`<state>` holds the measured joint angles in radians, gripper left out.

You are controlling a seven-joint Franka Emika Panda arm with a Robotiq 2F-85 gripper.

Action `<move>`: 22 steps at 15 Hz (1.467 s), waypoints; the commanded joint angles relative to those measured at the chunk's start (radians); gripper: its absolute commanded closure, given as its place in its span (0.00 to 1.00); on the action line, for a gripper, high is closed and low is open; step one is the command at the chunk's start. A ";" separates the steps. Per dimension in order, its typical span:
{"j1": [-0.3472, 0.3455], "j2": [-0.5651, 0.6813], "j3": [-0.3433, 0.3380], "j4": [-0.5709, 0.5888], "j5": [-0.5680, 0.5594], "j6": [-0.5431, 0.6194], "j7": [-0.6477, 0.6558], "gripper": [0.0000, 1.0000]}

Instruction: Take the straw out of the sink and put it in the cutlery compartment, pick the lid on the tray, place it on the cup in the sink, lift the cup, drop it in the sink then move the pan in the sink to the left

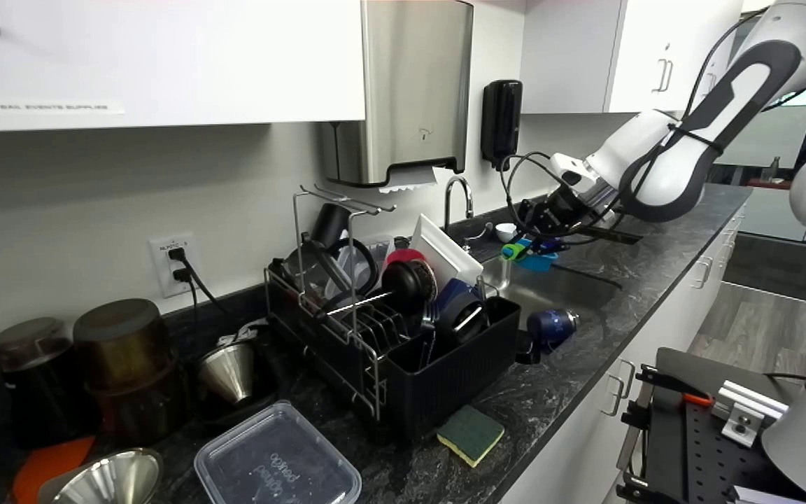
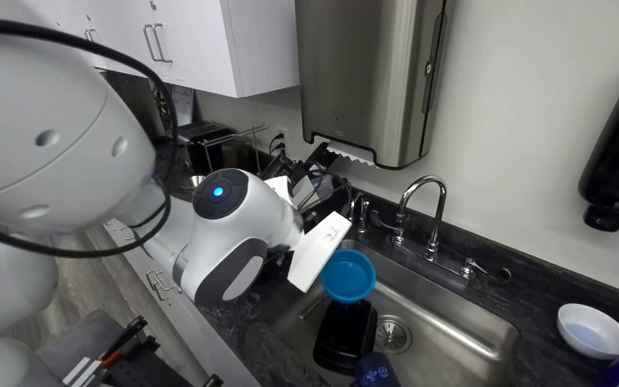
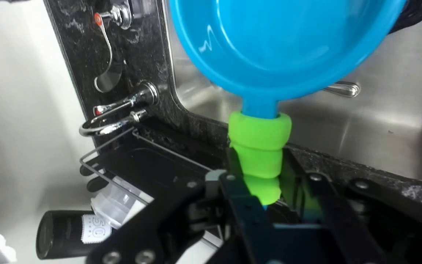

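Observation:
My gripper (image 3: 259, 161) is shut on the green handle (image 3: 260, 132) of the blue pan (image 3: 280, 40), one finger on each side. The pan (image 2: 347, 275) is held over the metal sink (image 2: 449, 328), its bowl facing up; it also shows in an exterior view (image 1: 537, 260). A white flat part hides my fingers in an exterior view. A dark blue cup (image 2: 376, 371) is in the sink beside a black container (image 2: 344, 338). The cutlery compartment (image 1: 452, 374) is the black bin at the dish rack's front. The straw, lid and tray cannot be made out.
Left of the sink the loaded dish rack (image 1: 368, 336) holds a white dish (image 1: 445, 252). The tap (image 2: 438, 215) rises behind the basin. A metal utensil (image 3: 343, 88) lies in the sink. On the counter are a white bowl (image 2: 593, 330) and a sponge (image 1: 471, 434).

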<state>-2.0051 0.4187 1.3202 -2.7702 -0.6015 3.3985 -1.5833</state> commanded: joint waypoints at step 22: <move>-0.596 0.308 0.561 -0.009 -0.922 -0.192 0.282 0.92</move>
<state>-2.6014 0.6053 1.8566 -2.7596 -1.4484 3.3112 -1.3098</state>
